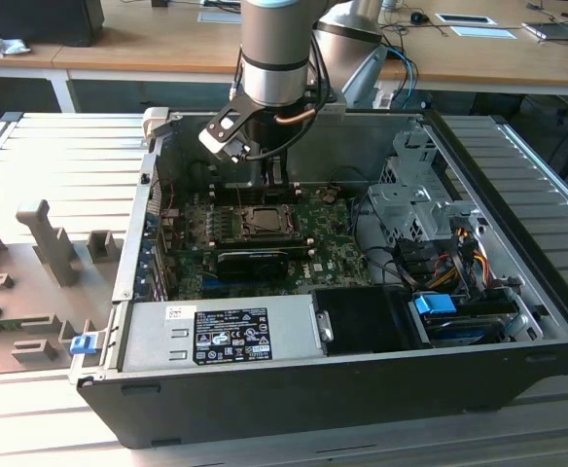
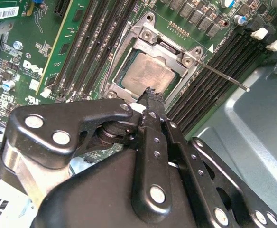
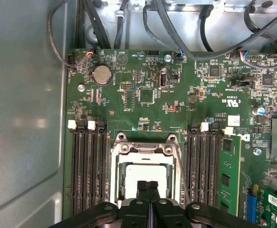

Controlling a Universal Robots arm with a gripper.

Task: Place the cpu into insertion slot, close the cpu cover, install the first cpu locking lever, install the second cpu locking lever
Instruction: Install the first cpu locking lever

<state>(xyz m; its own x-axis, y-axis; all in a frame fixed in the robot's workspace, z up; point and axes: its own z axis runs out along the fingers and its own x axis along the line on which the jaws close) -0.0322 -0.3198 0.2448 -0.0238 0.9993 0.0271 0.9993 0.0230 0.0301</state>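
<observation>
Below the jaws in the exterior view sits the insertion slot (image 1: 263,222). Second wrist view: the jaws press shut, tips just over the cpu (image 2: 150,76), seated inside the lowered cpu cover (image 2: 122,57). First wrist view: tips overlap the edge of that cpu (image 3: 145,172).

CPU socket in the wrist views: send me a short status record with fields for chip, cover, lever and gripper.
chip: small square silvery-grey cpu shows through the cover's cut-out
cover: silvery metal frame plate lies flat around the chip
lever: thin metal rod sticks out over the black memory slots
gripper: black gripper close above the chip, jaws shut, holding nothing
</observation>
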